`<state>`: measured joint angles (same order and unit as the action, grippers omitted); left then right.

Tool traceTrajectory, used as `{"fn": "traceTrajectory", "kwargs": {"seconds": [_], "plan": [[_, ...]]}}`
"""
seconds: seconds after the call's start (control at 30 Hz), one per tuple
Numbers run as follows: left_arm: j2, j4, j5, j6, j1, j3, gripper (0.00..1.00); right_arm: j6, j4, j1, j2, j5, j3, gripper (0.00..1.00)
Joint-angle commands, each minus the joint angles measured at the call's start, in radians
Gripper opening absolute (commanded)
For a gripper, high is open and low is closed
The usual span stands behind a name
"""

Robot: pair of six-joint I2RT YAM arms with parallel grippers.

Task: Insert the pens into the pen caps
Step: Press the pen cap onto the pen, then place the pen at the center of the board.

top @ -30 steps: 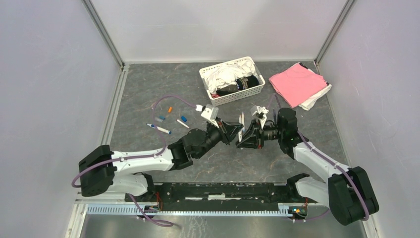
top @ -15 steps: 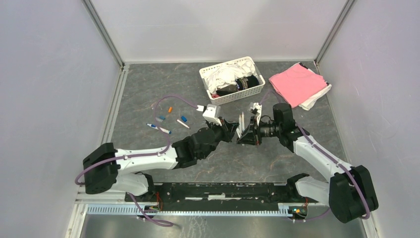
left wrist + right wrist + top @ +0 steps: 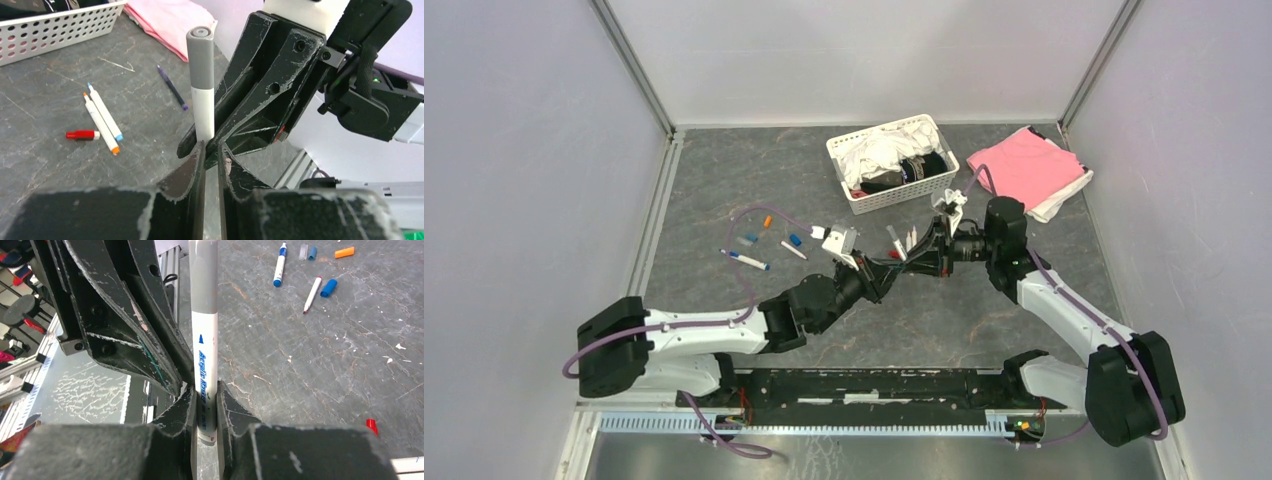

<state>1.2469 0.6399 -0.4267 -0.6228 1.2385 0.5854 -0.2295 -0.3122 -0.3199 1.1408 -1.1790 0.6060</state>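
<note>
Both arms are meeting over the middle of the bench [image 3: 724, 170], tips nearly nose to nose. My right pincer [image 3: 205, 391] is clamping a white pen [image 3: 204, 355] low on its barrel; the pen is standing up out of the jaws, a grey cap [image 3: 201, 60] sitting on its top end. My left pincer [image 3: 210, 150] is pressing in at the foot of that same pen, jaws drawn almost together with only a slit showing; whether they are nipping the barrel I cannot tell. Room: enclosure walls [image 3: 524, 200] are hemming the bench at the left, right and far edges. A white basket [image 3: 904, 192] is sitting by the far edge, right of centre; a pink cloth [image 3: 1024, 165] is filling the far right corner. Bare grey slab is showing between my pincers and the near edge, and along the left edge past the litter. Pens, counting: one in my grip; two lying toward the left edge, a blue-ended pen [image 3: 279, 262] and a red-tipped pen [image 3: 311, 294], apart; two lying side by side mid-bench between my pincers and the basket, an orange-ended pen [image 3: 100, 122] and a blue-tipped pen [image 3: 104, 111]; a dark slim pen [image 3: 172, 87] lying near those. Six. Loose caps: one orange cap [image 3: 345, 252], two blue caps [image 3: 328, 287], one pale see-through cap [image 3: 302, 251] just beside a blue one, all lying by the left-hand pens; one red cap [image 3: 82, 134] just beside the paired pens. Five, plus the grey one seated.
</note>
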Motion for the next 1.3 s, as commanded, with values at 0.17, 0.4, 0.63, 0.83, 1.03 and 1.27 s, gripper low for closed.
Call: {"fn": "traceTrajectory", "kwargs": {"seconds": [0.17, 0.4, 0.63, 0.83, 1.03, 1.27], "plan": [[-0.120, -0.441, 0.201, -0.043, 0.105, -0.021, 0.04, 0.148, -0.161, -0.002, -0.063, 0.238, 0.072, 0.00], [-0.252, -0.475, 0.156, -0.001, 0.105, -0.024, 0.32, 0.196, -0.139, -0.001, -0.072, 0.195, 0.062, 0.00], [-0.445, -0.390, 0.093, 0.104, 0.083, -0.054, 0.88, 0.315, -0.056, 0.000, -0.095, 0.025, 0.048, 0.00], [-0.519, -0.235, 0.175, 0.195, -0.029, -0.074, 1.00, 0.193, -0.134, -0.001, -0.108, -0.062, 0.004, 0.00], [-0.343, -0.045, 0.382, 0.129, -0.202, -0.002, 1.00, -0.003, -0.316, -0.009, -0.081, -0.051, -0.051, 0.00], [-0.144, -0.011, 0.477, 0.190, -0.203, 0.134, 0.94, -0.029, -0.318, -0.009, -0.064, -0.020, -0.061, 0.02]]}}
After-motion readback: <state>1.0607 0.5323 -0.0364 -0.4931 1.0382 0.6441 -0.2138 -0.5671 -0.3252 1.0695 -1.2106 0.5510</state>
